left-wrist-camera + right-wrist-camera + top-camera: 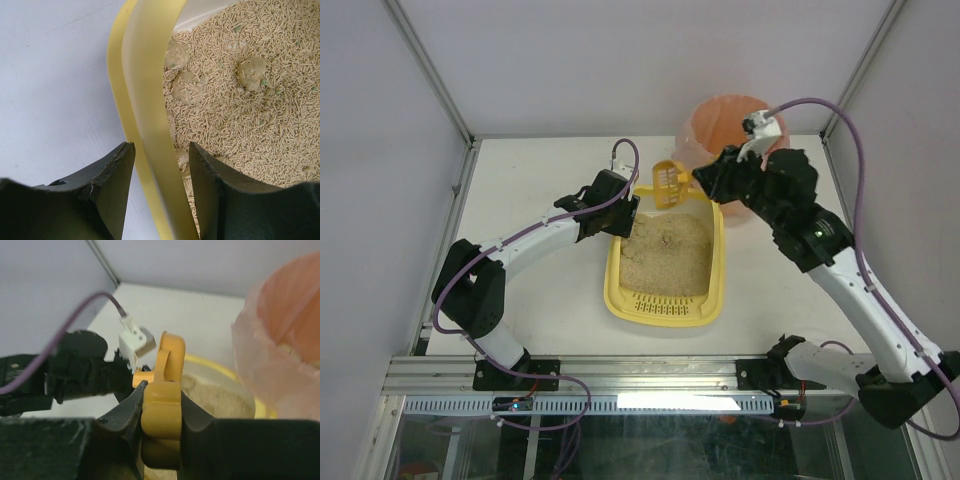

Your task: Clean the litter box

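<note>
The right end effector [160, 405] was clamped tight on the handle of the orange scoop [667, 185], held up at the litter box's top edge, just beside the pink-bagged bin [720, 120]. The left end effector [160, 150] sat narrow, gripping the box wall at its upper left corner, one finger over the litter. The litter box [616, 290] lay mid-frame on the tabletop [540, 300], clumps [251, 73] showing.
</note>
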